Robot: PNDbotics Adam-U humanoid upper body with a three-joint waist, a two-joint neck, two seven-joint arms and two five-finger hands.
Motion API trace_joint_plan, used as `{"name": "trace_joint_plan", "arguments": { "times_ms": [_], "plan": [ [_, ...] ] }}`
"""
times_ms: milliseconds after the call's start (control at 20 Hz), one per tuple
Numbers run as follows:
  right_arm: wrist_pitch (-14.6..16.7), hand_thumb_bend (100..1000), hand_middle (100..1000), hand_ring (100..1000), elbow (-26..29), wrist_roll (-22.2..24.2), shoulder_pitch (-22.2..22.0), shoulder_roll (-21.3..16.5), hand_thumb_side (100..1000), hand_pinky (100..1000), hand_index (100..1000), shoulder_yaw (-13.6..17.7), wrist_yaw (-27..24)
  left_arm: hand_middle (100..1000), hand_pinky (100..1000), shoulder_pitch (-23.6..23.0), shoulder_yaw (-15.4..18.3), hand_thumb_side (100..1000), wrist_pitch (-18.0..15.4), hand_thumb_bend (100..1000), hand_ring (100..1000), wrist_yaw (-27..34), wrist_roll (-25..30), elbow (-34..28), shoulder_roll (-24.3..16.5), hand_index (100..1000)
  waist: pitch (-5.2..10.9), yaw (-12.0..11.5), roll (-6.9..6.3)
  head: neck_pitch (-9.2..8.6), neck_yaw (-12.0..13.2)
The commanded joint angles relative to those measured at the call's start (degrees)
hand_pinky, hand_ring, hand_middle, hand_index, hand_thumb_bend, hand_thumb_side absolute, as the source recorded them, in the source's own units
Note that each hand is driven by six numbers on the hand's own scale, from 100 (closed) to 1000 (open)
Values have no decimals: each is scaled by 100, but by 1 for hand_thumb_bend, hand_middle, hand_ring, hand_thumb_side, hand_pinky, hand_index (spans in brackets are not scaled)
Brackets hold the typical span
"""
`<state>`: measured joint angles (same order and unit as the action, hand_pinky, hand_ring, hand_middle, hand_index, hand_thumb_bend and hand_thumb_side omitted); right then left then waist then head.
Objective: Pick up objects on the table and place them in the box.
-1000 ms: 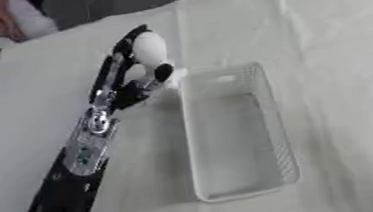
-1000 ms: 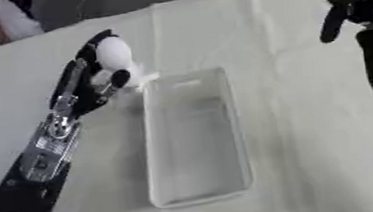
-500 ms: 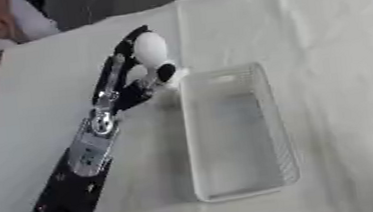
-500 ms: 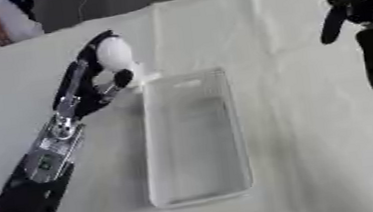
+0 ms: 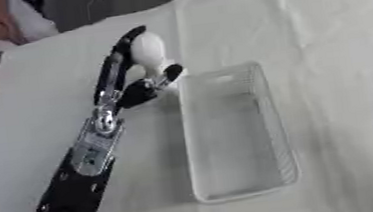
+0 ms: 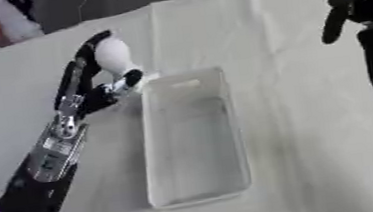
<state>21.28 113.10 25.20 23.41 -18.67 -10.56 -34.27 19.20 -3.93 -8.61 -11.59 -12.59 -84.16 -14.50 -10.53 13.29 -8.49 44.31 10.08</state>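
White object point(image 5: 148, 53) identity unclear: rounded, smooth, partly hidden by left hand point(image 5: 134, 78), fingers and thumb curled round it, just beside far left corner of box point(image 5: 233, 133). Box clear, long, nothing visible inside. Right hand point(image 6: 356, 0) at right edge, cut off in left eye view; fingers curled, holding nothing. White cloth point(image 5: 335, 61) under all.

The clear rectangular plastic box point(image 5: 233, 133) lies open-topped with nothing above it. The black-and-silver left hand point(image 5: 130, 79), fingers curled round a white rounded object point(image 5: 148, 51), crowds its far left corner. White cloth-covered counter point(image 5: 337, 85) lies bare between box and right hand point(image 6: 356, 0).
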Motion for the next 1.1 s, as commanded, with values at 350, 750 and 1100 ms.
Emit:
{"name": "trace_joint_plan", "arguments": {
  "times_ms": [350,750,1100],
  "plan": [
    [-53,100,888,641,96,19,33,3,829,426,892,10,6,745,366,21,-89,562,288,1000,703,-314,401,155,-36,941,35,10,-17,-19,-6],
    [-105,100,884,629,86,20,23,16,826,411,889,13,-15,584,204,33,-36,338,403,818,547,-177,210,121,-11,860,54,3,-62,-19,-14],
    [-139,100,880,605,83,21,13,35,826,386,884,20,-8,245,100,57,64,159,843,100,269,310,-764,148,12,417,57,13,-71,-19,-6]
  ]
}}
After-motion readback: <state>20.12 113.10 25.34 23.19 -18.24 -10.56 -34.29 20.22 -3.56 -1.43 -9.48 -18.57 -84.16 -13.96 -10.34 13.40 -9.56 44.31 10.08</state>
